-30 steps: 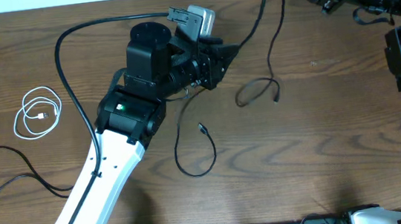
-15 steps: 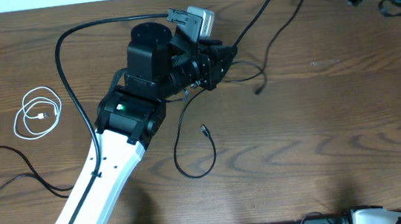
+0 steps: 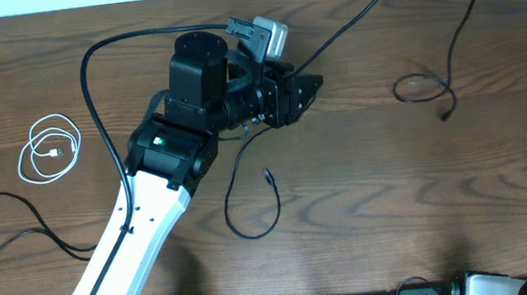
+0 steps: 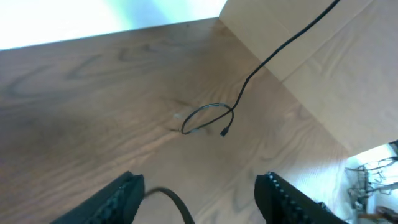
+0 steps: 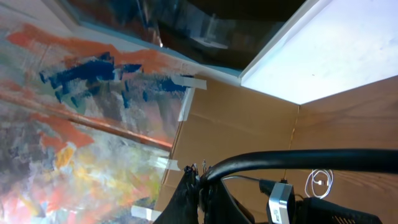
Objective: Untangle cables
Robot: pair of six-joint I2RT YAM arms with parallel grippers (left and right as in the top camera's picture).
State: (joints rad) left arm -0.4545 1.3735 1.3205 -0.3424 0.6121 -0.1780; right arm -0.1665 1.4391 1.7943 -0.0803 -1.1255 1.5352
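Well, the left gripper (image 4: 200, 186) has its two fingers spread wide and nothing is pinched between them. A short bend of black cable shows low in the gap, but I cannot tell whether it touches either finger. This gripper sits over the middle of the table (image 3: 399, 222), toward the far side, and points right.

The right gripper (image 5: 198, 186) is lifted off the wood at the far right corner. Its jaws are closed, and a black cable (image 4: 280, 48) comes out of them. The cable hangs in the air well to the right of the left gripper, curls into one small ring, and ends in a small plug (image 4: 224, 132) dangling above the wood.

A straight black strand (image 3: 357, 10) runs from the far right down to the left gripper. On the near side of that gripper a black loop (image 3: 232, 210) rests on the table, with its own end plug (image 3: 266, 175) free. It lies well apart from the ring on the right. I cannot tell whether these black lengths are all one cable.

The white cable (image 3: 48, 150) is coiled by itself at the left of the table, clear of all the black ones. A thicker black cord (image 3: 86, 88) arcs beside the left arm.
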